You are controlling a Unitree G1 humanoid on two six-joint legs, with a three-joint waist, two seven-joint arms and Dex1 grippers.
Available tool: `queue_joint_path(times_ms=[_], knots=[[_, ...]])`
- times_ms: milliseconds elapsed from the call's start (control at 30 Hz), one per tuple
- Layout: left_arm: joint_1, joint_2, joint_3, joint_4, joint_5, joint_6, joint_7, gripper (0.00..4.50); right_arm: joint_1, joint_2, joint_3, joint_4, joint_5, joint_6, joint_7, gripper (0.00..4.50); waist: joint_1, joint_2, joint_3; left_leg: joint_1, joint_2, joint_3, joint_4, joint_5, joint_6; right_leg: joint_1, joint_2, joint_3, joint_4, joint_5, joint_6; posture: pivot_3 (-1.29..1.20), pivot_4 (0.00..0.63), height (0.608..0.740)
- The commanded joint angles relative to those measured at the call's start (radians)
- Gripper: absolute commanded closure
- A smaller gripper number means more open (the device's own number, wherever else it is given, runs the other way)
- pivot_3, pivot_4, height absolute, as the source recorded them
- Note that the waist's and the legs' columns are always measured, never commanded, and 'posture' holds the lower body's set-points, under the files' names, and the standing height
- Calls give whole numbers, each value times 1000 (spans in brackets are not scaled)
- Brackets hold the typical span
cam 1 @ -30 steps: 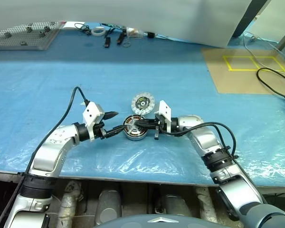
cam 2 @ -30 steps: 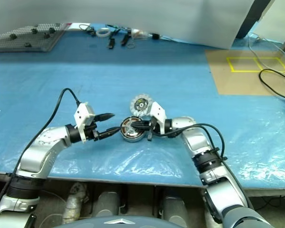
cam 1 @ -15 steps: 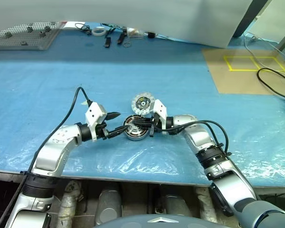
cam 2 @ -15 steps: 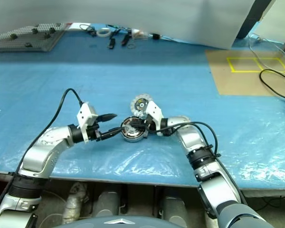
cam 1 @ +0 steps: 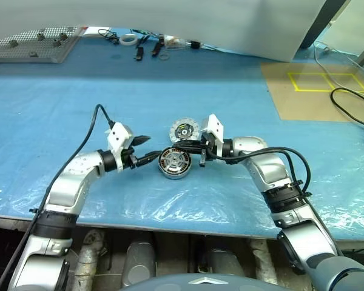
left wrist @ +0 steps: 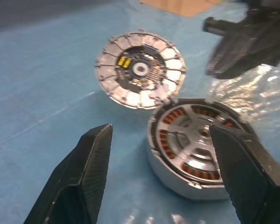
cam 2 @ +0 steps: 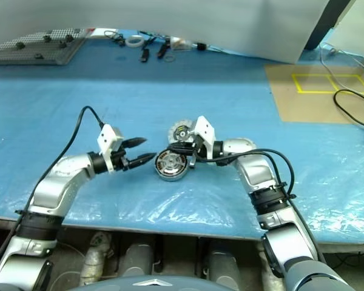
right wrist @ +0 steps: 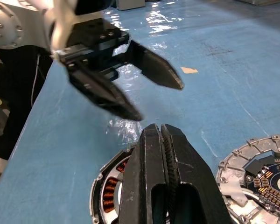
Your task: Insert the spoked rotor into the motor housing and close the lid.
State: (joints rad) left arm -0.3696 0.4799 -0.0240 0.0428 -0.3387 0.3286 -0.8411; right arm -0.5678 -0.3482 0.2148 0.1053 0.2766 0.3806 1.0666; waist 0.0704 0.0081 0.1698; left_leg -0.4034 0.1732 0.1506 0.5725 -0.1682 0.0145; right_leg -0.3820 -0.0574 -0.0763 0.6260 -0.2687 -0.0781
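The motor housing (cam 1: 174, 162) rests on the blue sheet, copper windings showing between the spokes of the spoked rotor (left wrist: 199, 141), which sits inside it. Just behind it lies the lid (cam 1: 184, 130), flat, with its segmented face up. My right gripper (cam 1: 179, 147) is shut and empty. It hovers level just above the housing's far rim, pointing left. My left gripper (cam 1: 153, 148) is open and holds nothing. Its fingertips (left wrist: 94, 154) stand just left of the housing, pointing at it.
A perforated tray (cam 1: 30, 45) stands at the far left of the table. A tape roll (cam 1: 126, 38) and small tools lie along the back. A brown board with a yellow square (cam 1: 318, 82) and a black cable (cam 1: 352, 100) are at the right.
My right gripper has lifted off the top of the housing and stays shut. My left gripper has moved forward, slightly away from the housing, and stays open.
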Motion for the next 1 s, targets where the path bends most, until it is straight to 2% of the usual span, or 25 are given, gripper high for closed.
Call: queue_joint_path(times_ms=[33, 300, 633, 667, 733, 833, 1000], knots=[[-99, -33, 17, 136, 30, -74, 23, 1023, 4, -9, -32, -90, 69, 66, 7, 4500, 0, 0, 0, 0, 0, 0, 0, 0, 0, 0, 0, 0, 0, 0, 0, 0, 150, 740], [-423, -110, 16, 680, 109, -219, 14, 1023, 3, -26, -9, -119, 73, 98, 3, 4500, 4, 0, 0, -1, -1, -1, 0, 0, 0, 0, 0, 0, 0, 2, 4, 0, 150, 740], [-639, -161, 47, 1123, 170, -321, 19, 1023, 32, -47, 1, -134, 59, 101, -6, 4500, 8, 0, 0, -6, -1, -1, 0, 0, 1, -3, -1, -2, 0, 4, 6, 0, 150, 740], [-653, -168, 57, 1148, 170, -321, 23, 1392, 36, -51, 2, -139, 59, 103, -7, 4500, 11, -1, 0, -6, -1, -1, 0, -1, 1, -4, -1, -3, 0, 4, 6, 0, 150, 740], [-678, -184, 78, 1184, 160, -313, 1, 1828, 46, -58, 3, -156, 61, 110, -10, 4500, 17, -1, 0, -8, -1, -2, 2, -1, 2, -5, -2, -4, 0, 4, 6, 0, 150, 740], [-718, -210, 103, 1220, 152, -272, -47, 2867, 62, -70, 8, -190, 68, 132, -13, 4500, 26, -1, 0, -9, -1, -2, 3, -1, 2, -5, -2, -4, 1, 4, 7, 0, 150, 740], [-736, -247, 87, 1245, 197, -243, -137, 2867, 85, -85, 10, -241, 77, 170, -22, 4500, 30, -1, 0, -8, -1, -2, 3, -1, 3, -5, -3, -4, 1, 4, 7, 0, 150, 740]])
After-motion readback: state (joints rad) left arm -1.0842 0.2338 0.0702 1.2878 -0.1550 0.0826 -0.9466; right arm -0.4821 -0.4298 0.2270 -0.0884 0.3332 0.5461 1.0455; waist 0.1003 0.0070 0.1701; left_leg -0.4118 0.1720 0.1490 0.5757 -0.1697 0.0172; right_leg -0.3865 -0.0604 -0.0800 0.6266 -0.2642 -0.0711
